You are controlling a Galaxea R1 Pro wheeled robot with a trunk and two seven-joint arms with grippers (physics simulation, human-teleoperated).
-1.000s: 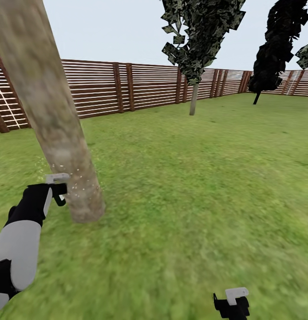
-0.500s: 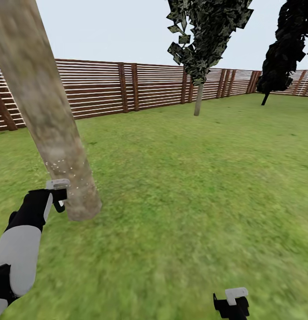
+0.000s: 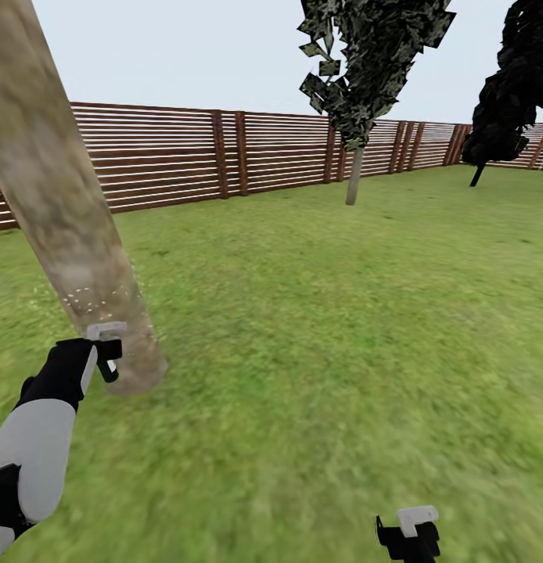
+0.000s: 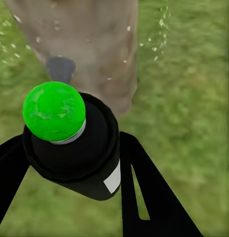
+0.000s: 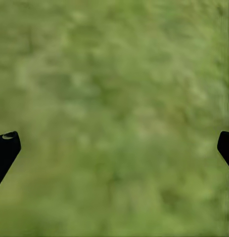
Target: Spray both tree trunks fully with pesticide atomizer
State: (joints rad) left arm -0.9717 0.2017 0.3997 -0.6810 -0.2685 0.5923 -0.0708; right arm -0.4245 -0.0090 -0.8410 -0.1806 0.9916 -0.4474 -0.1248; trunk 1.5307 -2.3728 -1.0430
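Observation:
A thick, leaning tan-grey tree trunk [image 3: 64, 227] rises from the lawn at the left of the head view. My left gripper [image 3: 107, 356] is right beside its base and shut on the pesticide atomizer [image 3: 109, 369]. In the left wrist view the atomizer [image 4: 79, 158] is a black can with a round green cap [image 4: 54, 111], clamped between my two black fingers [image 4: 144, 192]. It points at the trunk [image 4: 89, 44]. White spray specks dot the bark and the air around it. My right gripper [image 3: 408, 536] hangs low over grass, open [image 5: 114, 145] and empty.
A brown slat fence [image 3: 185, 156] closes the lawn at the back. A dark-leaved tree with a slim trunk [image 3: 354, 176] stands before it, and a darker narrow tree [image 3: 506, 94] at the far right. Open grass [image 3: 326, 328] spreads to the right of the trunk.
The whole view has swung, so fence and far trees sit further right: the camera moved. My left gripper with the atomizer sits slightly lower against the trunk's base. The right gripper is unchanged.

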